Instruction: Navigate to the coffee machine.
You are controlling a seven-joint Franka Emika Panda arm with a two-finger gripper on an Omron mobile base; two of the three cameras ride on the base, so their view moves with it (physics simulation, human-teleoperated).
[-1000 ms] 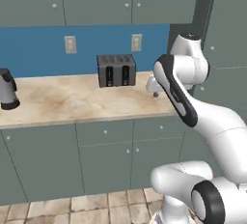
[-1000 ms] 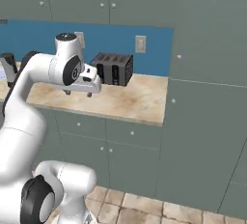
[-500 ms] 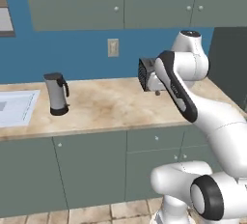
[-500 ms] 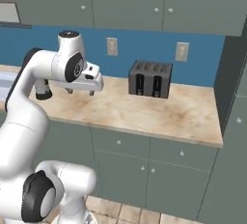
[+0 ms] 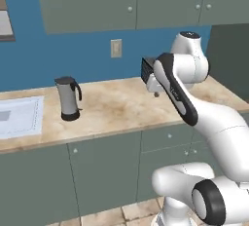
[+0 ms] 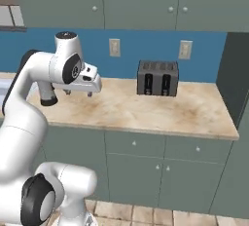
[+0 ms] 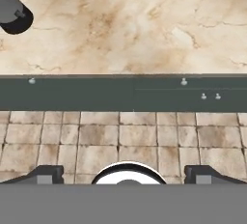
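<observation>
Overhead, claw (image 7: 123,174) wide open and empty above the floor, short of the counter (image 7: 144,25).

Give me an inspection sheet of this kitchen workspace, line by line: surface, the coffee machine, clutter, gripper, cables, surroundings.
Surface: beige stone counter over grey-green cabinet doors.
Job's things: coffee machine, nothing seen.
Clutter: silver kettle upright near the sink; black toaster against the blue wall.
Gripper: gripper held above the floor in front of the counter, fingers apart, holding nothing.
Cables: nothing seen.
Surroundings: wall sockets, upper cabinets, tiled floor.
</observation>
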